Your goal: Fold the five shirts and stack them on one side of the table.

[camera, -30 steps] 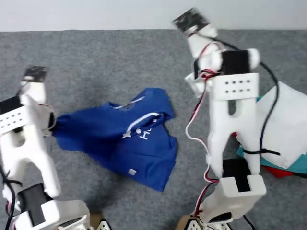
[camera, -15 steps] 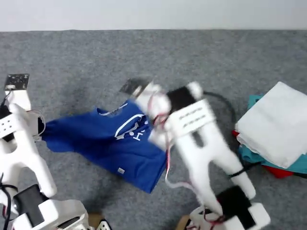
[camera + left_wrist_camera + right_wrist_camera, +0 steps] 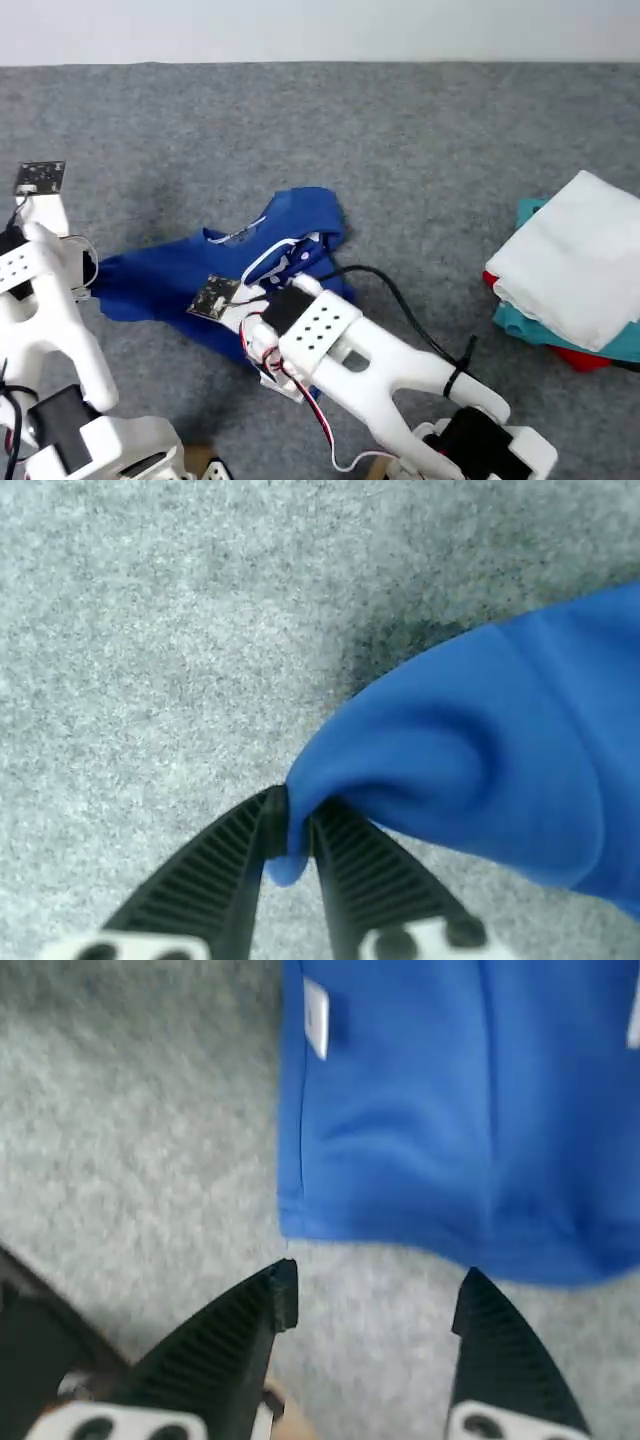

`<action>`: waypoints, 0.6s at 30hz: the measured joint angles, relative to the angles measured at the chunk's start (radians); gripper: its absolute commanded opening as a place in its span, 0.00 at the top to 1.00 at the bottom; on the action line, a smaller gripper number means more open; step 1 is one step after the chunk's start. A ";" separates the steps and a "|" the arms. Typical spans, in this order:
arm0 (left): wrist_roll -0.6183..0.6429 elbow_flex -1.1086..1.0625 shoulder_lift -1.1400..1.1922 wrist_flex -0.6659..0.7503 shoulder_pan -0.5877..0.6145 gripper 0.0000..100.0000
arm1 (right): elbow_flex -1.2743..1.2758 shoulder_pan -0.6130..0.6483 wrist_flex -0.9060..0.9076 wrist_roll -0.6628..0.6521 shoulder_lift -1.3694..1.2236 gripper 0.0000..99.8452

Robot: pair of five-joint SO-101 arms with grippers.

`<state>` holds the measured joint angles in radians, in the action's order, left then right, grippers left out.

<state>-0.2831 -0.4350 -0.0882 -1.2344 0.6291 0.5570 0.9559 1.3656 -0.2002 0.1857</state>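
The grey table carries a crumpled blue shirt left of centre and, well apart at the right edge, a stack of folded shirts, white on top with teal and red beneath. The right gripper hangs spread just beside the shirt's hem; the left gripper pinches a fold at the shirt's left end.

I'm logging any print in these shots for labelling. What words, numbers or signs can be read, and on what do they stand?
No text can be read in any view.
White print on the blue shirt: creased and too blurred to read.
White tag near the shirt's hem: too blurred to show any letters.
Stack of folded shirts: no print visible.
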 measured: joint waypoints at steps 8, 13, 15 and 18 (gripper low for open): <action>0.000 0.000 0.000 0.000 0.000 1.00 | 0.018 0.003 -0.074 0.000 -0.137 0.74; 0.000 0.000 0.000 0.000 0.000 1.00 | -0.020 0.003 -0.074 0.002 -0.295 0.74; 0.000 0.000 0.000 0.000 0.000 1.00 | -0.064 0.003 -0.072 0.006 -0.345 0.74; 0.000 0.000 0.000 0.000 0.000 1.00 | -0.114 0.005 -0.061 0.009 -0.402 0.74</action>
<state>-0.2831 -0.4350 -0.0882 -1.2344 0.6291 0.4434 0.9605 1.3042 -0.1910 -0.2163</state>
